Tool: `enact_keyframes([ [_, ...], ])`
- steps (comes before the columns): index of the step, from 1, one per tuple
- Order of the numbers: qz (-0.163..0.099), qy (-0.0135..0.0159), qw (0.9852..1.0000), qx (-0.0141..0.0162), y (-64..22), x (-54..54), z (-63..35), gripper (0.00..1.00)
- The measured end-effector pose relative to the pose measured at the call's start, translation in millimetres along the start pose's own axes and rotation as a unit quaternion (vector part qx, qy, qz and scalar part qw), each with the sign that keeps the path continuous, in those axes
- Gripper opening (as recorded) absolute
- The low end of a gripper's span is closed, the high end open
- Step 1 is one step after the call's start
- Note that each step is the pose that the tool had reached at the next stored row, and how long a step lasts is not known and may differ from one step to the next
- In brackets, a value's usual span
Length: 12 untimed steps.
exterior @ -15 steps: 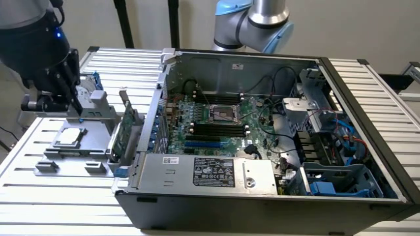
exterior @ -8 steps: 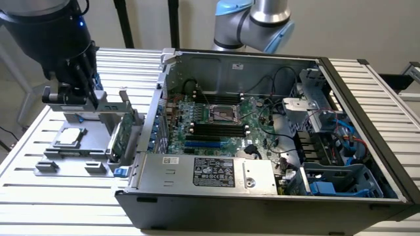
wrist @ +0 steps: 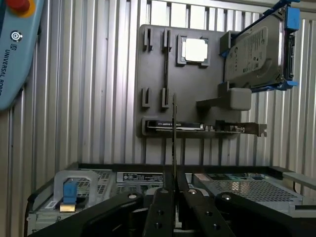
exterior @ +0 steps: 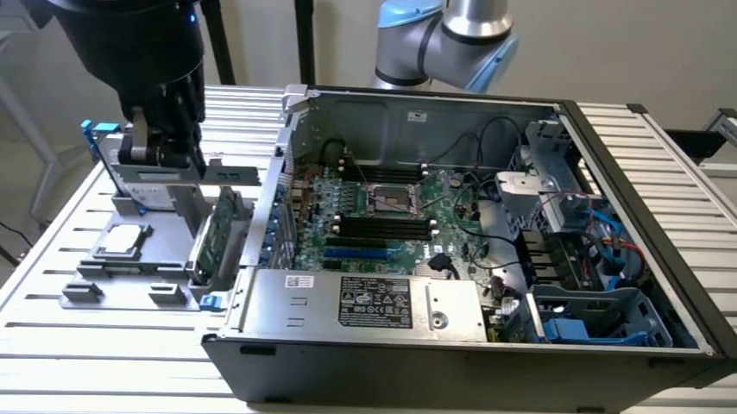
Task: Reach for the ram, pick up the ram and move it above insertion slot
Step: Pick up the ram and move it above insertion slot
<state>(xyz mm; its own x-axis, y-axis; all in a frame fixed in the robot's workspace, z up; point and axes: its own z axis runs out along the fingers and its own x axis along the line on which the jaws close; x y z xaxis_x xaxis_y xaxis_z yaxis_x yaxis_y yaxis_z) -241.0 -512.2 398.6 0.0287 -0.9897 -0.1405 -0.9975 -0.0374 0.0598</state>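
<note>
Holding the ram [wrist: 174, 143] edge-on, lifted off its grey holder tray [wrist: 153, 79].
Fingers [wrist: 174, 197] pinching ram; pick done, slot transfer left.

One ram [wrist: 174, 133], one gripper [wrist: 174, 197], seemingly one hard drive [wrist: 256, 54].

ram [wrist: 174, 133]: thin flat stick, seen edge-on
pose: upright on its long edge, clamped between the gripper [wrist: 174, 195] fingers
place: raised above the grey holder tray, beside the open computer case
</note>
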Motion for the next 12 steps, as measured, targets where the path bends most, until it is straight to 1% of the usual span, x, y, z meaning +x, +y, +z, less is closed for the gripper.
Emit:
enact_keyframes([
  [5, 0.000, -0.0013, 1.0000, -0.0002, -22.4, -0.5, -6.6, 0.13],
  [12, 0.000, -0.0017, 1.0000, -0.0002, -54.1, -0.5, -9.9, 0.13],
])
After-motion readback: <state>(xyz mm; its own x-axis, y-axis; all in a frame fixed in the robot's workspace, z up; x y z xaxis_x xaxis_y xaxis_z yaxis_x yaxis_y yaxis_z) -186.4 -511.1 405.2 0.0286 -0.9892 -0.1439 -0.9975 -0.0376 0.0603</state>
